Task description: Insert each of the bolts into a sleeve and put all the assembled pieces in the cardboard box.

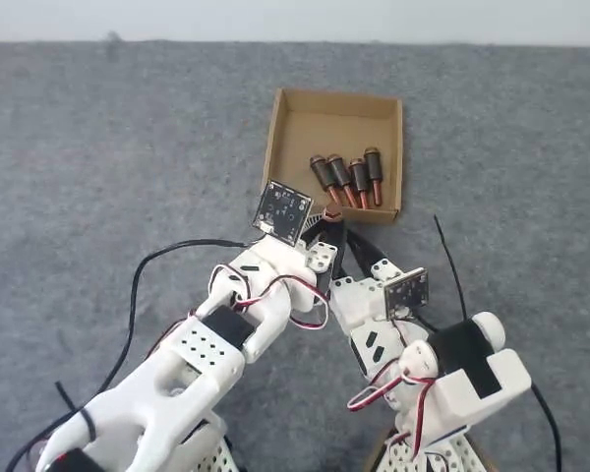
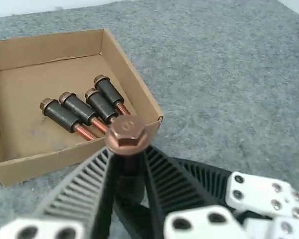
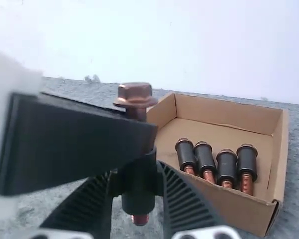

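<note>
The copper bolt [image 2: 127, 133] stands upright, and my left gripper [image 2: 127, 162] is shut on its shank just under the hex head. In the right wrist view the same bolt [image 3: 134, 95] passes down through a black sleeve [image 3: 138, 191], its threaded tip showing below. My right gripper [image 3: 137, 175] is shut on that sleeve. Both grippers meet just in front of the cardboard box [image 1: 275, 138]. Several assembled pieces [image 1: 349, 177] lie side by side in the box, near its front right corner.
Grey carpet-like cloth [image 1: 98, 177] covers the table all around. The box's near wall [image 2: 50, 159] stands right behind the held bolt. Black and red cables [image 1: 157, 261] trail from both arms toward the front edge.
</note>
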You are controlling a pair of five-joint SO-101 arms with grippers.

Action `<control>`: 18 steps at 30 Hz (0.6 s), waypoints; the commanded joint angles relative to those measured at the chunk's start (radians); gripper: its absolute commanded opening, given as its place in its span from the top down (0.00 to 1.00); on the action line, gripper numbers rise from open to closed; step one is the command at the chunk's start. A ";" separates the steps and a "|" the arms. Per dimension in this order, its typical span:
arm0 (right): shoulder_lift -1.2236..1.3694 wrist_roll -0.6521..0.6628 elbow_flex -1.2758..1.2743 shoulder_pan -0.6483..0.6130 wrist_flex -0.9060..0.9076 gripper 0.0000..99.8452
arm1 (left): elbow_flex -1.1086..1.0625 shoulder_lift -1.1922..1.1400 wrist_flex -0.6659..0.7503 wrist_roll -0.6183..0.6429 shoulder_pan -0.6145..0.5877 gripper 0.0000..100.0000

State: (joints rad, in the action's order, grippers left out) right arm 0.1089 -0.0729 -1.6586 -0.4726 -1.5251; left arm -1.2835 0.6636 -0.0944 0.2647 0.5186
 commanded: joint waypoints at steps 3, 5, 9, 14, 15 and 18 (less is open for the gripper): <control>-0.005 -0.005 -0.011 0.025 -0.027 0.99 | 0.007 0.002 -0.040 0.002 0.003 0.84; -0.005 -0.005 -0.011 0.025 -0.028 0.99 | 0.010 0.009 -0.063 0.002 0.003 0.83; -0.005 -0.005 -0.011 0.025 -0.030 0.99 | 0.010 0.009 -0.061 0.002 0.003 0.84; -0.005 -0.005 -0.011 0.025 -0.028 0.99 | 0.018 0.011 -0.061 0.002 0.008 0.84; -0.005 -0.005 -0.011 0.025 -0.028 0.99 | 0.024 0.011 -0.061 0.002 0.014 0.84; -0.005 -0.005 -0.011 0.025 -0.028 0.99 | 0.028 0.011 -0.061 0.002 0.025 0.84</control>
State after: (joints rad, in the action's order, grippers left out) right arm 0.1089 -0.0744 -1.6586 -0.4542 -1.5251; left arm -1.2850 0.6651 -0.1542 0.2647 0.5263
